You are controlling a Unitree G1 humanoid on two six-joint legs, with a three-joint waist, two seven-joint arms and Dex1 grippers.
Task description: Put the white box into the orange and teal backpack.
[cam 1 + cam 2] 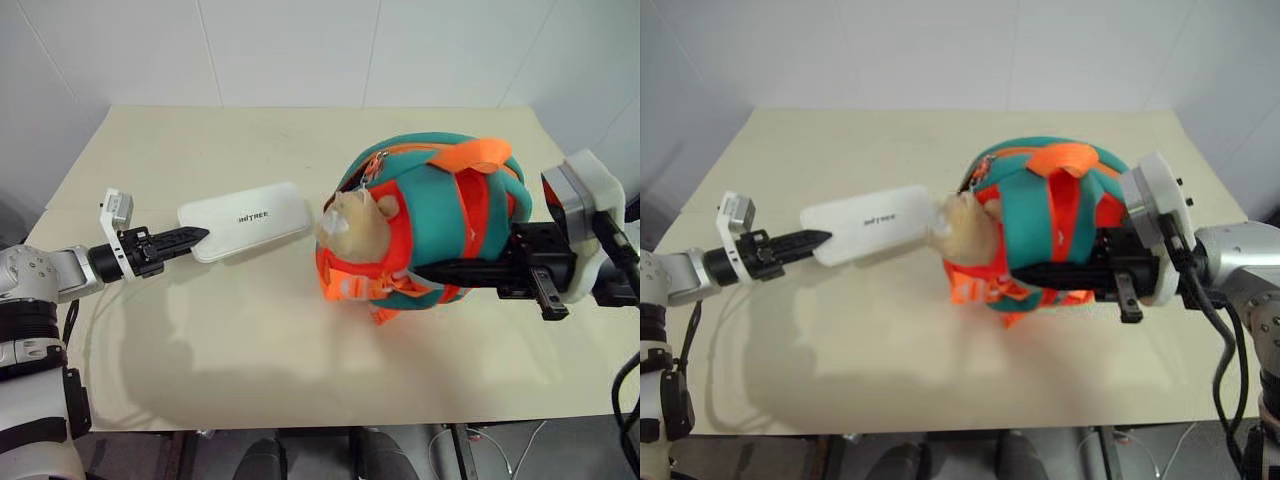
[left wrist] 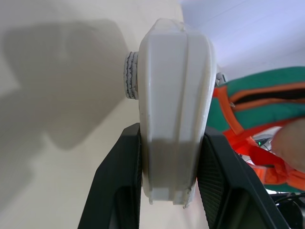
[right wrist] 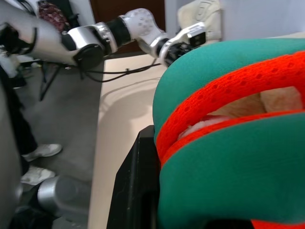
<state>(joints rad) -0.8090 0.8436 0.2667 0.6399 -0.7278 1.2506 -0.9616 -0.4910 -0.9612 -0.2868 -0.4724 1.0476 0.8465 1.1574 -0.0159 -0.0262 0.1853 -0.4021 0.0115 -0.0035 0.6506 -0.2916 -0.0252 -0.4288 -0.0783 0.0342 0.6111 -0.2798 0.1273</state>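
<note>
We hold the white box point(image 1: 247, 222) by its short end in our left gripper point(image 1: 192, 237), clamped on it, its long axis aimed straight at the orange and teal backpack point(image 1: 440, 215). Our right gripper point(image 1: 480, 270) grips the backpack's right side. The box's free end nearly touches the backpack's tan plush toy point(image 1: 352, 222).

Beige table point(image 1: 250, 350), bare top
</note>
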